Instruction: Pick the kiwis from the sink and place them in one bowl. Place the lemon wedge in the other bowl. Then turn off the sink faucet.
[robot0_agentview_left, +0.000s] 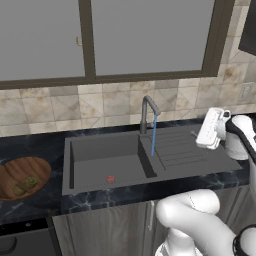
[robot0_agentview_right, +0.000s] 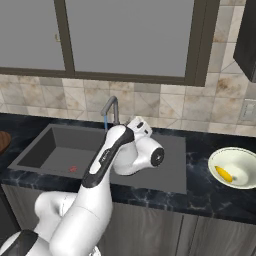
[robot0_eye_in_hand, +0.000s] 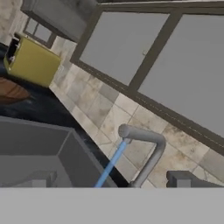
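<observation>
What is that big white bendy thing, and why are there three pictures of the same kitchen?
The white bendy thing is a robot arm with a two-finger gripper, open and holding nothing. Two cameras ride behind the arm, one on each side. The third sits on its hand, so that picture looks tilted. The sink has a little red thing in it. Water runs in a blue stream from the faucet. Two kiwis lie in the wooden bowl on the counter. A yellow lemon wedge lies in the pale bowl.
</observation>
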